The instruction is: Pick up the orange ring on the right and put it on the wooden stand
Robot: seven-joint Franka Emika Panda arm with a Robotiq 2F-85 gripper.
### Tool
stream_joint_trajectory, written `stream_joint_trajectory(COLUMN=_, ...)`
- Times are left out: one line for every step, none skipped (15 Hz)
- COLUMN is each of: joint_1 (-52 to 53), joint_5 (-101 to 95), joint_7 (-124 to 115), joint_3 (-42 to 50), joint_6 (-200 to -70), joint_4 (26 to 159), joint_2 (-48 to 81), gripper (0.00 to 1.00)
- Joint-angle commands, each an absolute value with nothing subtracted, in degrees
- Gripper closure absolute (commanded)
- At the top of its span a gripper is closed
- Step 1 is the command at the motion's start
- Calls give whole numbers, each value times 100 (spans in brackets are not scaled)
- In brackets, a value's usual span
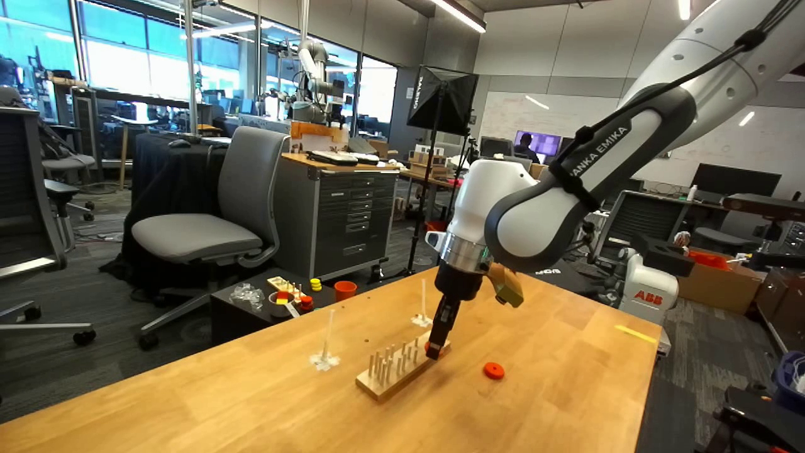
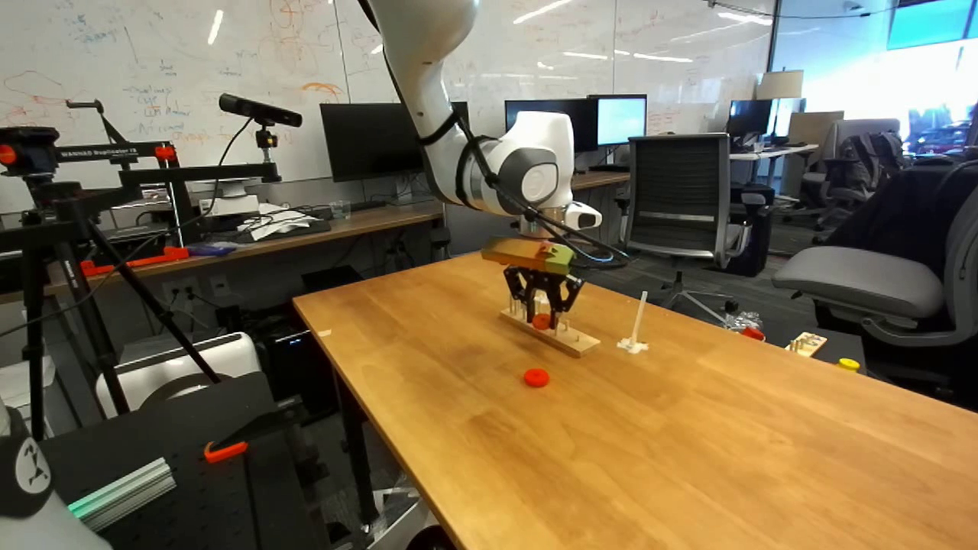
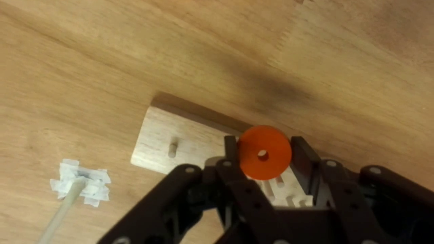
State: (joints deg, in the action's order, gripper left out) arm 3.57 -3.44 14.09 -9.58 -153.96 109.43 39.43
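I've got the orange ring [image 3: 264,140] pinched in my end effector [image 3: 264,147] above the wooden stand [image 3: 195,140], so I'd get it level, center it over a rod [image 3: 172,150], then ease straight down.

You have one gripper [image 3: 264,147] with two fingers [image 3: 304,162], and two orange rings [image 2: 536,377] in all: one between those fingers, one lying on your one table [image 2: 649,443]. The table carries one wooden stand [image 3: 195,144]; its pegs [image 3: 172,150] crowd together too closely to count with certainty. You also have two white rods [image 1: 328,333] there, two patches of white tape [image 3: 99,194], and one yellow strip [image 1: 636,333]. Your black side box [image 1: 233,324] bears one orange cup [image 1: 344,290] and one more pegged board [image 2: 808,345].
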Motion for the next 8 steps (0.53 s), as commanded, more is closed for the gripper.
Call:
stream_joint_trajectory(joint_1=175, joint_5=-210, joint_7=1538, joint_3=-1156, joint_6=-15498, joint_4=11182, joint_2=3561, gripper=82)
stream_joint_trajectory(joint_1=149, joint_5=-179, joint_7=1549, joint_3=-1187, joint_6=-15484, joint_4=11170, joint_2=3526, gripper=82)
stream_joint_trajectory(joint_1=137, joint_5=-160, joint_7=1543, joint_3=-1200, joint_6=-15463, joint_4=11141, joint_2=3506, gripper=82)
stream_joint_trajectory(joint_1=134, joint_5=-153, joint_7=1531, joint_3=-1196, joint_6=-15443, joint_4=11098, joint_2=3500, gripper=82)
stream_joint_trajectory(joint_1=137, joint_5=-149, joint_7=1510, joint_3=-1179, joint_6=-15399, joint_4=11031, joint_2=3519, gripper=82)
stream_joint_trajectory(joint_1=135, joint_5=-141, joint_7=1499, joint_3=-1168, joint_6=-15370, joint_4=10983, joint_2=3533, gripper=82)
stream_joint_trajectory(joint_1=130, joint_5=-132, joint_7=1488, joint_3=-1156, joint_6=-15333, joint_4=10925, joint_2=3557, gripper=82)
stream_joint_trajectory(joint_1=116, joint_5=-115, joint_7=1485, joint_3=-1154, joint_6=-15305, joint_4=10880, joint_2=3580, gripper=82)
